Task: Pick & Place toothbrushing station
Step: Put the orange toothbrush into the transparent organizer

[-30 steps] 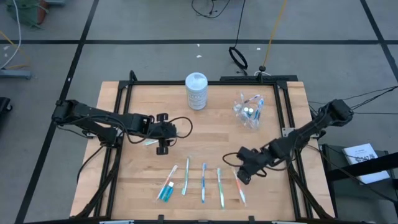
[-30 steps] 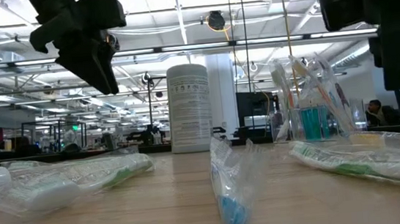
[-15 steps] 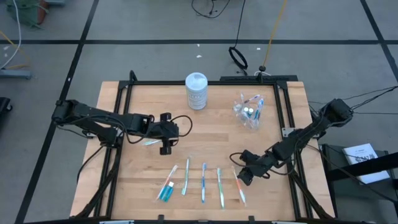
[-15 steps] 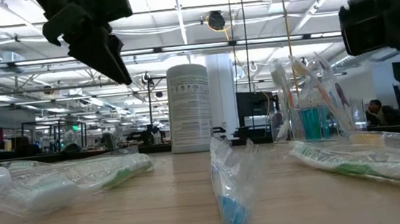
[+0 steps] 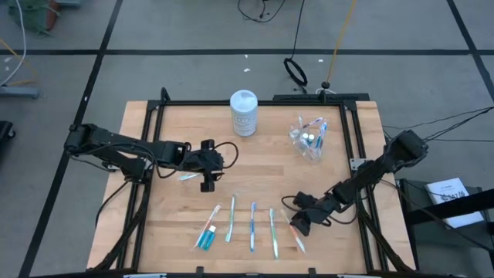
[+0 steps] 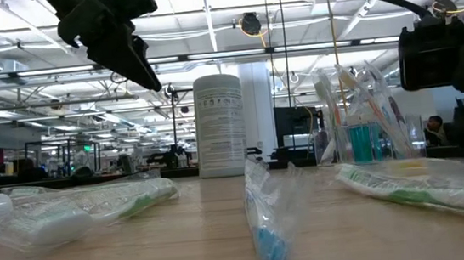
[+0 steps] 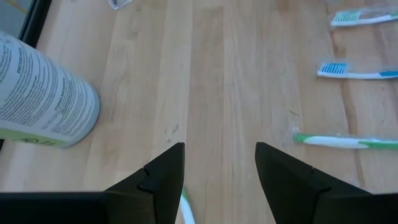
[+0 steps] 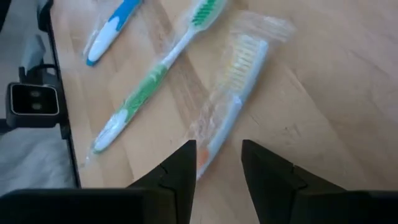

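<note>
The right claw [image 5: 300,224] is dropping lower, open and empty, straddling the wrapped orange toothbrush [image 8: 231,111] lying on the desk [image 5: 262,174] just ahead, lining up a grab, while the left claw [image 5: 207,185] is hovering open.

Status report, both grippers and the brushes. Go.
Right gripper open, low over the wrapped orange toothbrush, not gripping. Left gripper open, empty, mid-table. Clear cup holds brushes. Nothing blocking.

The 2 arms are matte black, each built of slim jointed links with blocky housings at the joints. Thin black cables loop loosely beside their wrists. The left gripper [image 7: 219,177] and right gripper [image 8: 219,167] each end in 2 flat, angular, dark fingers.
</note>
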Robot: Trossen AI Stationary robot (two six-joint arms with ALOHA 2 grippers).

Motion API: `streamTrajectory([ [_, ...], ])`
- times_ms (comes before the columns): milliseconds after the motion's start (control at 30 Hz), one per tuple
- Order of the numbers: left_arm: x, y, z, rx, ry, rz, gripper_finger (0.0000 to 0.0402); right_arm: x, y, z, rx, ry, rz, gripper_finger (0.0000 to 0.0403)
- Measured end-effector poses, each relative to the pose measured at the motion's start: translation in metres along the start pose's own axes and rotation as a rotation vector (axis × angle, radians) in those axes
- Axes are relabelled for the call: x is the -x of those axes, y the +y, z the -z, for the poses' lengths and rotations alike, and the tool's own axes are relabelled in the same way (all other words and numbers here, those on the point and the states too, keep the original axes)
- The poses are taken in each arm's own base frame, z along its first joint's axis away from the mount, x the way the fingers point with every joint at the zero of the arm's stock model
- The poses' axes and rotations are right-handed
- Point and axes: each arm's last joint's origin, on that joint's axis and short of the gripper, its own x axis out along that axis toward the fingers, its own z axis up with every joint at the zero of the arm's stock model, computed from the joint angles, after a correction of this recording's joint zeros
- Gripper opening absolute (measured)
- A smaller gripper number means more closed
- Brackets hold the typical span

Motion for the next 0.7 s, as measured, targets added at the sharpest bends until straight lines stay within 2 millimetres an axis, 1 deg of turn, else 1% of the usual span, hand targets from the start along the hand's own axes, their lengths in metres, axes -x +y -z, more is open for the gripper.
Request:
streamTrajectory([
  [67,0.000,0.000,0.000,0.000,0.001,0.000,0.0202,-0.002,-0.002,0.001,0.043,-0.011,0.025,0.0121],
  [133,0.000,0.000,0.000,0.001,0.000,0.000,0.0202,-0.004,-0.004,0.001,0.100,-0.005,0.039,0.0107],
  [200,0.000,0.000,0.000,0.002,0.001,0.000,0.0202,-0.005,-0.005,0.002,0.156,-0.006,0.040,0.0084],
  [367,0.000,0.000,0.000,0.002,0.001,0.000,0.0202,-0.006,-0.002,0.001,0.261,-0.021,0.005,0.0012],
  [533,0.000,0.000,0.000,-0.001,0.001,0.000,0.0202,-0.005,0.008,-0.003,0.372,-0.078,-0.090,0.0005],
  [600,0.000,0.000,0.000,-0.014,0.001,0.000,0.0202,-0.001,0.012,-0.006,0.421,-0.100,-0.112,0.0002],
  [700,0.000,0.000,0.000,-0.044,0.000,0.000,0.0202,0.007,0.014,-0.013,0.475,-0.157,-0.099,0.0001],
])
